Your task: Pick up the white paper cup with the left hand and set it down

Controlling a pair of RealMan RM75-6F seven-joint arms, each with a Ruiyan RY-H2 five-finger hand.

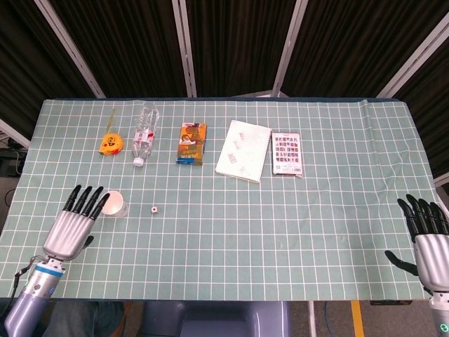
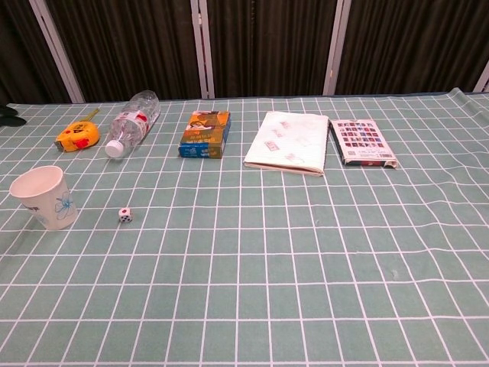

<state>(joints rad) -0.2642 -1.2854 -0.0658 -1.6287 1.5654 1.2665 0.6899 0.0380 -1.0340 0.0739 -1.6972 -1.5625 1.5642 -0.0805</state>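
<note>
- Left hand: over the near-left part of the worktop, fingers straight and spread, holding nothing. Fingertips reach right up beside the white paper cup; cannot tell whether they touch it.
- White paper cup: upright on the green grid mat, mouth up, blue print on its side in the chest view. Not lifted.
- Right hand: at the near-right edge of the worktop, fingers spread, nothing in it, well apart from all items.
- Small die: just right of the cup, apart from it.
- Far row, left to right: yellow tape measure, clear water bottle lying on its side, orange-and-blue box, white booklet, patterned card pack just beside the booklet.
</note>
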